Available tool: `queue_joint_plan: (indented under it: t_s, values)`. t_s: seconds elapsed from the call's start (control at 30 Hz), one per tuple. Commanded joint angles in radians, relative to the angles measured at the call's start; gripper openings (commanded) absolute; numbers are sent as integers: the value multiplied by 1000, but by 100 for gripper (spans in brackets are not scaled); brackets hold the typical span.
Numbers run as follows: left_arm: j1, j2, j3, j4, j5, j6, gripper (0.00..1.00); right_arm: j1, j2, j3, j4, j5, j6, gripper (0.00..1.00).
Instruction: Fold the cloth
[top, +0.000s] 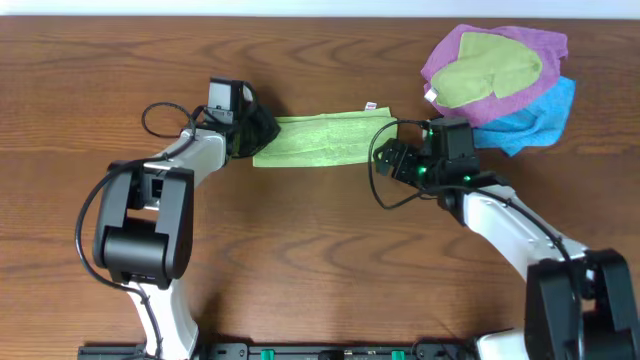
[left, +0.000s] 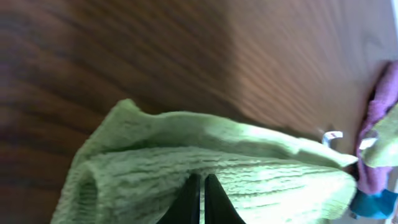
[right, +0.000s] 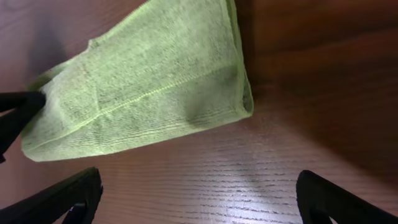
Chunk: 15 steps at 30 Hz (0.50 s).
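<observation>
On your table (top: 300, 260), a purple cloth (top: 480, 45) was heaped with an olive cloth (top: 490, 75) and a blue cloth (top: 545, 110) at far right. The lime cloth (top: 320, 140) lay folded between your arms. Your left gripper (left: 202, 183) was clamped on its left end; your right gripper (right: 199, 180) gaped wide just short of its right end. Its white tag (top: 369, 106) stuck out at the far edge.
</observation>
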Motion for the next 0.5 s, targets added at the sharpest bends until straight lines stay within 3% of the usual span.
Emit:
queue_joint_plan:
  t_s: [0.0,0.47]
  values:
    - [-1,17,12,-24,-49,13,6,3,16,12,4,-28,42,99]
    - [-1,18,11,-53,-86,43,6,4,113,12,78,-55,113,99]
